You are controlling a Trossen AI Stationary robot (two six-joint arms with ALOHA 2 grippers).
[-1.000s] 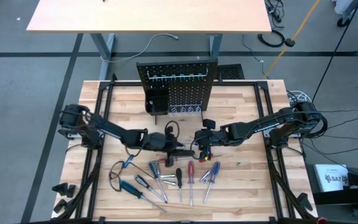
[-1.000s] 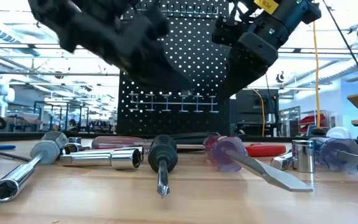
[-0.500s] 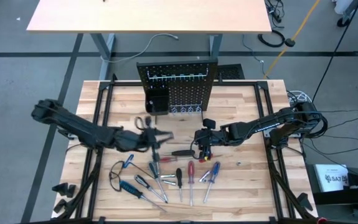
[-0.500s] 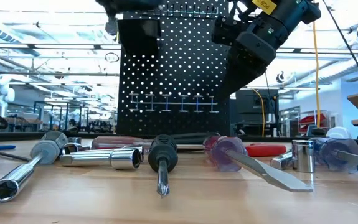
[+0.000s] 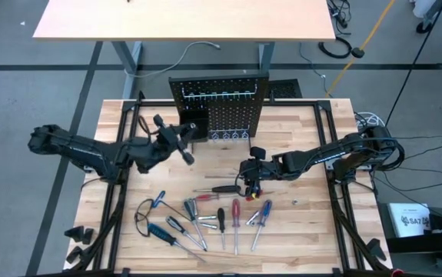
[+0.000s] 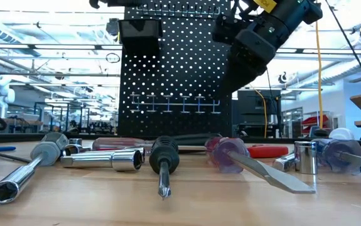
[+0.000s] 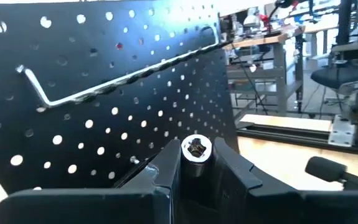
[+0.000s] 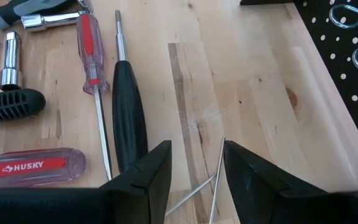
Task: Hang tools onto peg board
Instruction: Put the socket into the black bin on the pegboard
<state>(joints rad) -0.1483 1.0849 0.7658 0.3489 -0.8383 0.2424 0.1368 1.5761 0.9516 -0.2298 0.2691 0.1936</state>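
Currently silvery metal socket piece (image 7: 197, 149) is pinched in left gripper (image 5: 176, 140), right in front of black perforated peg board (image 5: 219, 108). Right gripper (image 5: 250, 178) hangs over wooden table (image 5: 305, 223), fingers apart, black-handled screwdriver (image 8: 126, 112) just beside it.

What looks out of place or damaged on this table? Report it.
Nothing stands out. The loose tools fan across the table, unhung; the left gripper grips a silvery socket at the peg board, and the right gripper hovers over the tools.
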